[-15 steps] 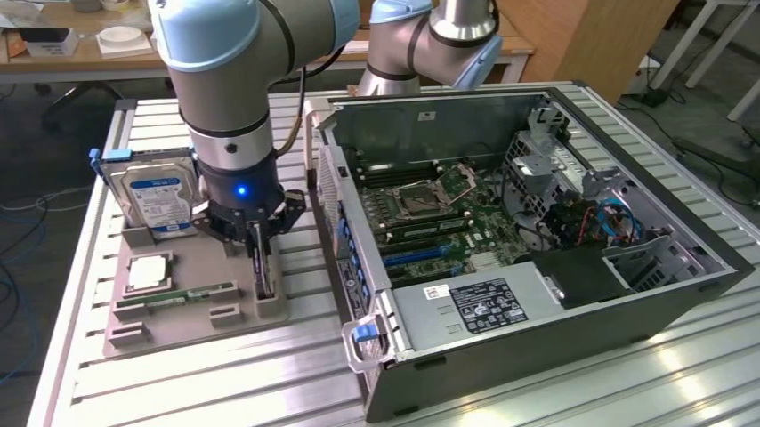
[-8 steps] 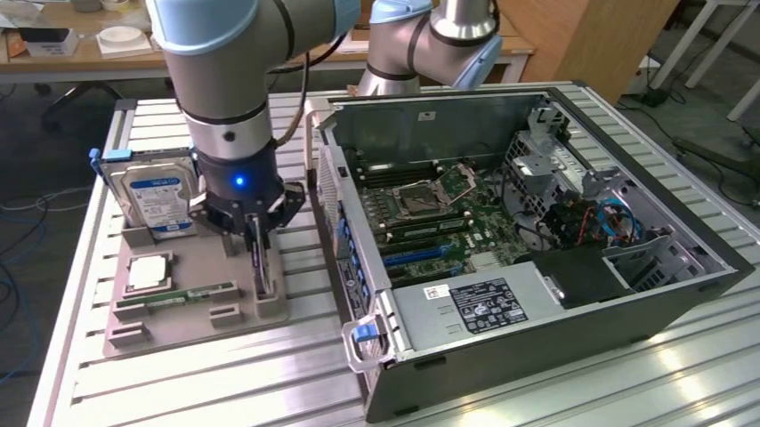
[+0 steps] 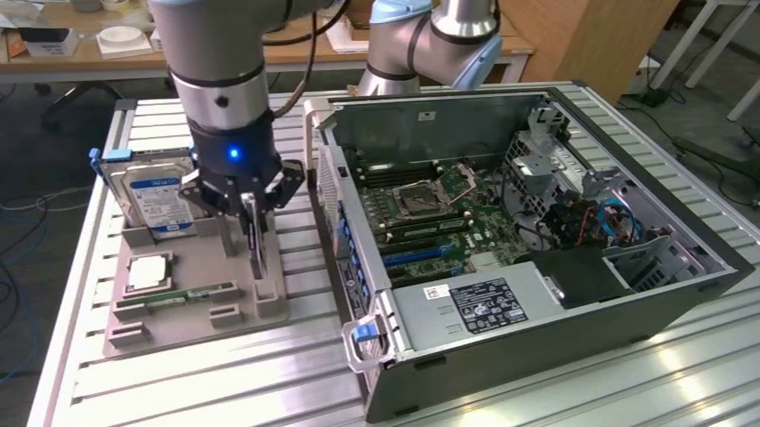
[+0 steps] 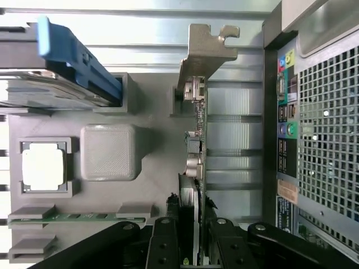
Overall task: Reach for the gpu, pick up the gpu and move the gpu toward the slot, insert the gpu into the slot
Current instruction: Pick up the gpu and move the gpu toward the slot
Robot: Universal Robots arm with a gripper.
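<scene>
The gripper (image 4: pixel 193 247) holds the gpu (image 4: pixel 197 147), which is on edge between its fingers, lifted out of the grey holder (image 4: pixel 151 106) (1 pale bracket (image 4: pixel 205 50) at the end farthest from it). The card is likely light, stiff and fragile, so its bare board edges look safest to hold.

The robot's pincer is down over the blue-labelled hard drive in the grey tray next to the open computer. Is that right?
Not quite. The pincer holds the gpu, the thin dark card, on edge above the grey tray next to the open computer. The blue-labelled hard drive stands beside it, apart from the pincer. The exterior view shows this.
</scene>
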